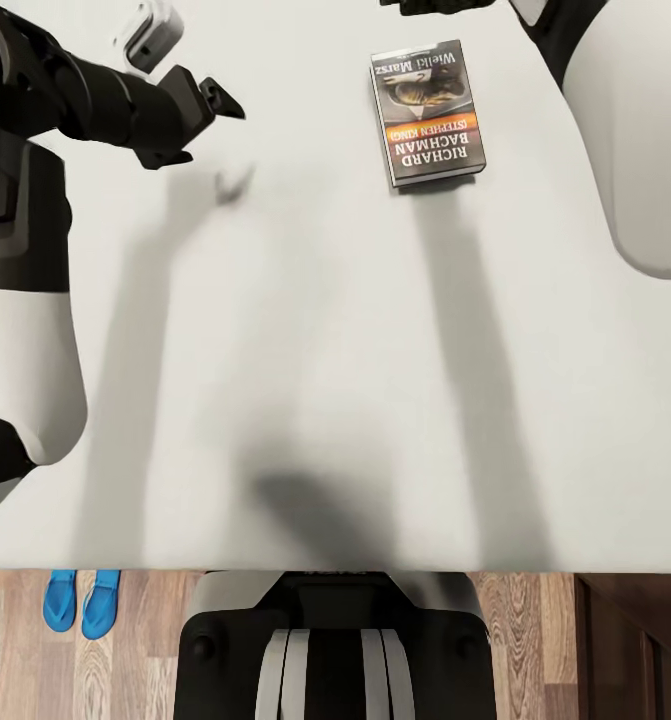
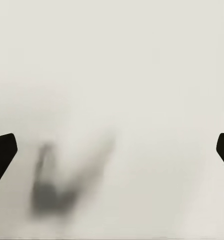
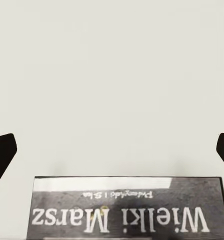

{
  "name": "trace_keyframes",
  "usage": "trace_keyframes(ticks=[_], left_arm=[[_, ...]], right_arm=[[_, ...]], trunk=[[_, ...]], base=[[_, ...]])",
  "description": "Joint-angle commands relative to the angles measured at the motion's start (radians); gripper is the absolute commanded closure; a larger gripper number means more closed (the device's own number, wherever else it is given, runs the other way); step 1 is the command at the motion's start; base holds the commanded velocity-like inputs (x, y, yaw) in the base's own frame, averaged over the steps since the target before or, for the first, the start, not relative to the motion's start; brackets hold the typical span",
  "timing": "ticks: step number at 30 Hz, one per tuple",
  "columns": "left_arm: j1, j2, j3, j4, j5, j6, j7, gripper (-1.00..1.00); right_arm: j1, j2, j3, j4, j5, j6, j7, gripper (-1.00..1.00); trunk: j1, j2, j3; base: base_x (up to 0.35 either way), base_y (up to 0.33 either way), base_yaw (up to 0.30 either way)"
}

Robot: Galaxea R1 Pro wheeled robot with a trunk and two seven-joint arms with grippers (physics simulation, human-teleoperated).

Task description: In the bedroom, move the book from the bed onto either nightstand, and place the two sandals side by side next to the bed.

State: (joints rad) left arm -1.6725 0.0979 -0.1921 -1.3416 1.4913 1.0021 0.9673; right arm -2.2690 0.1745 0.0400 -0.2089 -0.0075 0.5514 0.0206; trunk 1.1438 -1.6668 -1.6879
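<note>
I have my right end effector (image 3: 112,150) spread wide above the thin dark paperback book (image 1: 427,112) lying flat on the light grey mattress of the bed (image 1: 305,330), and since it looks light but stiff, I'd pinch it across its long edges.

bright even light; soft blurred arm shadows streak the bed (image 1: 305,330).

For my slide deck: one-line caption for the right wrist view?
Open right gripper hovers above the book lying flat on the bed.
</note>
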Motion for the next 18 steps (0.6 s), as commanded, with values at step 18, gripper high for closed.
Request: trace_keyframes(ticks=[18], left_arm=[[0.037, 0.001, -0.009, -0.062, 0.106, -0.018, 0.112, -1.00]], right_arm=[[0.102, 0.000, -0.014, -0.102, 0.000, 0.071, -0.060, -1.00]], trunk=[[0.000, 0.000, 0.000]], base=[[0.000, 0.000, 0.000]])
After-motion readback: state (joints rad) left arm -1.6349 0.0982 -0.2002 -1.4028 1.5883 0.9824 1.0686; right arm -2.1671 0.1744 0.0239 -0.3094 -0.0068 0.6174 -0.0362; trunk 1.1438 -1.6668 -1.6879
